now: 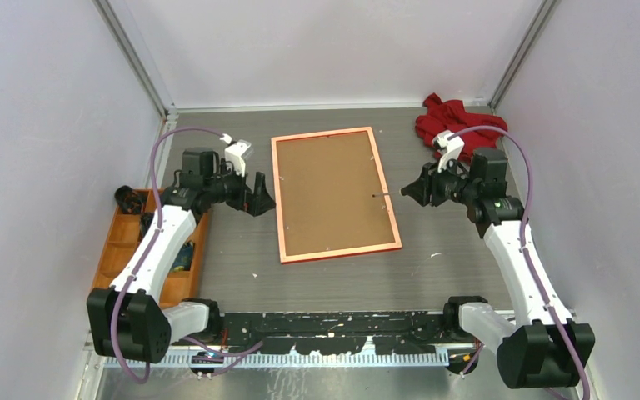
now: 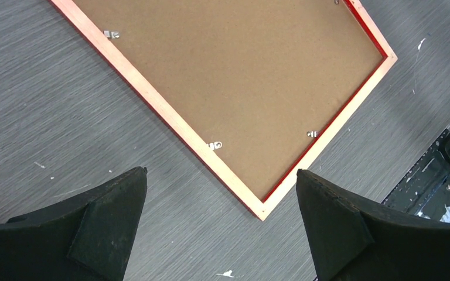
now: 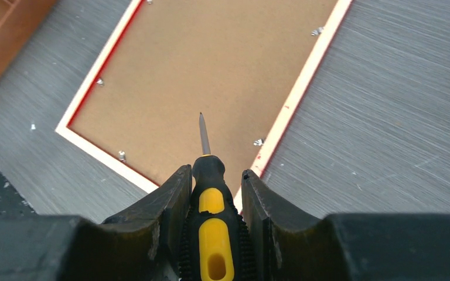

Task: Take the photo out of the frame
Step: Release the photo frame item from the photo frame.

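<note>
Right jaws: clamped on black-and-yellow screwdriver (image 3: pixel 214 228), tip over backing board (image 1: pixel 329 187) just inside the frame (image 1: pixel 342 251) at its right rail. Left jaws: spread wide, empty, just off frame's left rail. Frame lies back-up on worktop (image 1: pixel 433 267); red cloth (image 1: pixel 450 121) beyond its far-right corner.

We can't read any writing here tbh: no lettering, logos or numbers on the thin red rectangular picture frame (image 1: pixel 342 251), its plain brown fibreboard backing (image 1: pixel 333 187), or the yellow-and-black rubber-handled screwdriver (image 3: pixel 214 234) at its 3 o'clock.
</note>
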Action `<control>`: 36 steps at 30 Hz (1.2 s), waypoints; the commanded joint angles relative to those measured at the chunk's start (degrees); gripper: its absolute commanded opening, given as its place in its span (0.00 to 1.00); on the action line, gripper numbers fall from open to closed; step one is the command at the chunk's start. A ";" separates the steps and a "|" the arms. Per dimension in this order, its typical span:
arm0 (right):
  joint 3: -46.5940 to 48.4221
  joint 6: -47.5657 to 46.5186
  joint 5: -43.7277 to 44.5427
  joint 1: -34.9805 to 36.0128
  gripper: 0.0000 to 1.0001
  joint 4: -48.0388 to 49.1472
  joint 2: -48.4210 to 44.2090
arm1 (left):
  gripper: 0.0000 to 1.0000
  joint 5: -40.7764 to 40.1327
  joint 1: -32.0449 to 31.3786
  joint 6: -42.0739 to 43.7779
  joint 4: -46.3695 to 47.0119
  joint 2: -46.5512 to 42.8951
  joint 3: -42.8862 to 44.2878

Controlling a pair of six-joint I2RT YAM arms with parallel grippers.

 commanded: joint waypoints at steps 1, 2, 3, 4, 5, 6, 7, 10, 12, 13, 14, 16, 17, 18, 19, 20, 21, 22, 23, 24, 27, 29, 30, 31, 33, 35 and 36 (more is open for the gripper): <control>-0.64 -1.65 7.93 0.10 0.01 2.54 -2.23 | 1.00 -1.42 0.26 -0.71 1.36 -1.30 0.36; -0.96 -1.17 9.05 0.05 0.01 3.42 -2.33 | 1.00 -1.55 0.28 -0.98 1.56 -1.14 0.33; -1.12 -0.87 10.81 0.10 0.01 3.88 -2.34 | 1.00 -1.67 0.27 -1.34 1.75 -1.02 0.32; -1.25 -0.60 11.82 0.07 0.01 4.38 -2.29 | 1.00 -1.79 0.28 -1.57 1.91 -0.74 0.31; -1.51 -0.04 12.57 0.10 0.01 5.06 -2.33 | 1.00 -1.90 0.24 -1.86 2.21 -0.51 0.25; -1.84 0.57 12.92 0.03 0.01 5.80 -2.33 | 1.00 -1.90 0.27 -2.01 2.66 -0.25 0.06; -2.30 1.07 12.93 0.09 0.01 6.51 -2.40 | 1.00 -1.85 0.28 -2.23 3.06 -0.05 -0.06; -3.87 0.80 12.87 0.43 0.01 8.39 -2.59 | 1.00 -1.86 0.28 -2.54 4.52 0.32 -0.79; -5.08 0.42 14.90 1.75 0.01 9.93 -3.00 | 1.00 -2.48 0.27 -2.73 5.62 0.57 -1.22; -5.60 0.26 16.01 2.32 0.01 10.67 -3.32 | 1.00 -3.09 0.28 -2.74 6.16 0.62 -1.44; -5.88 -0.61 16.74 2.97 0.01 10.85 -3.63 | 1.00 -3.84 0.24 -2.74 6.90 0.76 -1.75; -5.72 -1.69 18.43 4.75 0.01 10.64 -3.65 | 1.00 -5.71 0.28 -2.73 8.84 1.08 -2.39; -5.52 -2.02 19.53 6.28 0.01 10.61 -3.48 | 1.00 -6.48 0.28 -2.74 10.00 1.48 -2.62; -5.20 -2.12 20.01 7.07 0.01 10.50 -3.37 | 1.00 -6.57 0.28 -2.74 11.32 2.00 -2.86; -4.75 -2.13 20.79 8.29 0.01 10.45 -3.13 | 1.00 -6.55 0.27 -2.78 12.94 2.68 -3.03; -4.13 -2.03 21.76 10.12 0.01 10.37 -2.87 | 1.00 -6.24 0.27 -2.93 15.37 3.62 -3.29; -3.72 -2.19 22.23 10.89 0.01 10.14 -2.54 | 1.00 -6.00 0.26 -3.00 16.66 4.72 -3.42; -2.76 -2.40 22.75 12.63 0.01 9.87 -2.21 | 1.00 -5.90 0.28 -3.00 19.27 6.22 -3.46; -2.28 -2.52 22.90 13.39 0.01 9.59 -1.83 | 1.00 -5.90 0.24 -4.26 20.51 7.82 -3.46; -1.37 -2.65 22.62 14.24 0.01 9.41 -1.37 | 1.00 -6.03 0.27 -5.36 22.59 9.54 -3.35; 2.12 -2.24 19.81 16.74 0.01 8.41 1.56 | 1.00 -6.59 0.28 -8.60 28.91 15.02 -2.85; 4.81 -0.73 18.75 17.79 0.01 8.43 4.22 | 0.98 -6.48 0.24 -10.98 33.67 18.46 -3.08; 6.61 0.22 18.97 18.34 0.01 8.68 5.69 | 0.96 -6.44 0.27 -12.47 35.66 20.71 -2.98; 8.06 0.95 19.28 18.83 0.01 8.80 7.24 | 0.95 -6.47 0.28 -13.19 37.22 21.69 -2.68; 10.93 1.90 20.88 19.76 0.01 8.85 10.29 | 0.91 -7.17 0.28 -15.30 38.81 24.91 -1.68; 13.37 2.79 24.28 20.89 0.01 9.07 13.10 | 0.90 -8.91 0.27 -17.20 39.92 26.56 -1.10; 14.11 3.54 26.30 21.35 0.01 9.46 14.41 | 0.89 -9.96 0.27 -18.18 40.84 27.09 -1.24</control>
